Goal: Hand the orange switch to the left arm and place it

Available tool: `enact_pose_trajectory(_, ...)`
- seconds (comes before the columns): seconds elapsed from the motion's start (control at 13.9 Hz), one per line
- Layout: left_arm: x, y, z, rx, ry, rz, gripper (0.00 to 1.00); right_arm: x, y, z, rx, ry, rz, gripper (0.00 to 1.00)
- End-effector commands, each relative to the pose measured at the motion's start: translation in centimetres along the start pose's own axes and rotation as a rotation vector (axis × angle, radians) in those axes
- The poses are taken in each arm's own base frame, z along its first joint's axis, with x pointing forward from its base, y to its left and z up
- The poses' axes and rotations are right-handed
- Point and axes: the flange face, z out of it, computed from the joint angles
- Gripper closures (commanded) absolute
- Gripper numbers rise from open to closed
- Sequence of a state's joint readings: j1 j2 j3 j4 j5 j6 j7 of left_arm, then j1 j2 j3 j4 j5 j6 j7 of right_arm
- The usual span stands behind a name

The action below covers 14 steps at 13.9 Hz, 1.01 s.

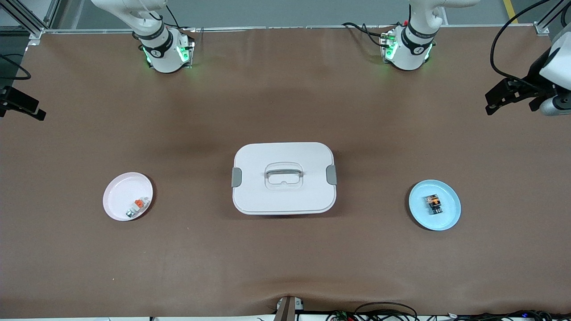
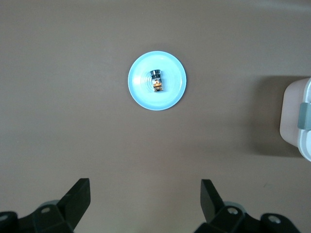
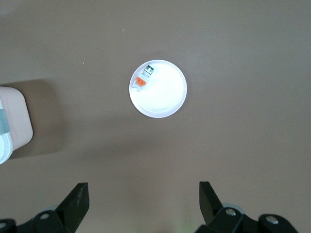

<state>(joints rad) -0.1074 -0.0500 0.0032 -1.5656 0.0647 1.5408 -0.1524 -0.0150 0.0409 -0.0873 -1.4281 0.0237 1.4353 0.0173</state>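
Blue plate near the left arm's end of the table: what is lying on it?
The blue plate holds one thing, a small black switch with a clear, copper-coloured part, lying near the middle. Whatever is under the switch is covered.

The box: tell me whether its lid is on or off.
On. The lid sits flush on the box, and both grey side clips lie against its ends.

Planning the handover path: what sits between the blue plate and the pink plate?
The box, lid on, sits between the blue plate and pink plate; front view shows it.
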Motion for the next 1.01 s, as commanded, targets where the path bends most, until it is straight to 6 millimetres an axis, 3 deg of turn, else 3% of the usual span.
enact_pose_trajectory(0.0, -0.71, -0.88, -1.55, -0.017, 0.007, 0.010, 0.00, -0.99, 0.24, 0.06, 0.000, -0.008, 0.013, 0.00)
enact_pose_trajectory(0.93, -0.74, -0.78, -1.68, -0.004, -0.011, 0.020, 0.00, -1.01, 0.59, 0.05, -0.001, -0.012, 0.008, 0.00)
